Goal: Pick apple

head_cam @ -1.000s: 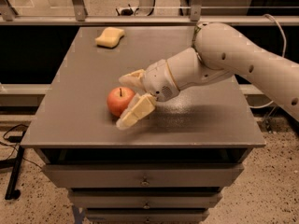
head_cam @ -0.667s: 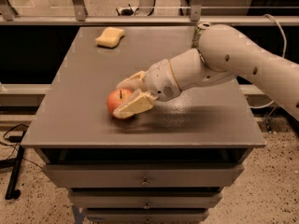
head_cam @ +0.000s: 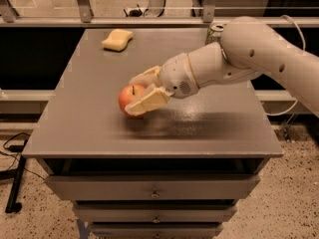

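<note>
The red-orange apple (head_cam: 127, 98) with a short dark stem is held just above the grey table top (head_cam: 89, 113), left of centre. My gripper (head_cam: 131, 96) reaches in from the right and its two cream fingers are closed on the apple. One finger (head_cam: 144, 77) lies behind the apple and the other (head_cam: 148, 101) lies across its front. The apple's right side is hidden by the fingers. It looks to be slightly above table level.
A yellow sponge (head_cam: 117, 39) lies at the table's back left. A green can (head_cam: 215, 31) stands at the back right, partly behind my arm. A rail with glass runs behind the table. Drawers (head_cam: 154, 188) are below the front edge.
The front finger has swung in from a wide-open stance and closed against the apple. The apple has shifted slightly with the gripper.
</note>
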You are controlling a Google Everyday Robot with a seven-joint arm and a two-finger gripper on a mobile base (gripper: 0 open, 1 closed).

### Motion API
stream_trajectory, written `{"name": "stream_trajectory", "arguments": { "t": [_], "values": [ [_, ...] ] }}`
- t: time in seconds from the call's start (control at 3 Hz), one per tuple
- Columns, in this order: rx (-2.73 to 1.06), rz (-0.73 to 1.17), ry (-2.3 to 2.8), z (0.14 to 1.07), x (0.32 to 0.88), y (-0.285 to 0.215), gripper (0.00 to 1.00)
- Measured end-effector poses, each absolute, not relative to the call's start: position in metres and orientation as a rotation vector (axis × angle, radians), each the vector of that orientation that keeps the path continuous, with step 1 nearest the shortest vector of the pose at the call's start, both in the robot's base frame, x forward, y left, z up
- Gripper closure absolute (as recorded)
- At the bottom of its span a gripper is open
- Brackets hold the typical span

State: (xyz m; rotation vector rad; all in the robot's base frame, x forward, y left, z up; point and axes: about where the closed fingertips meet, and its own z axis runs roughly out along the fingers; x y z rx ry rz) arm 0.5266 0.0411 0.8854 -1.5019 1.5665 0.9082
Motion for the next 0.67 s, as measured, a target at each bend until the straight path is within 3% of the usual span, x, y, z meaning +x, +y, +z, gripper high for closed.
{"name": "stream_trajectory", "arguments": {
  "t": [0.33,0.67],
  "values": [
    [-1.423,0.912,1.521,0.927,0.542,0.024,1.0],
    [-1.408,0.906,1.501,0.941,0.546,0.022,1.0]
  ]
}}
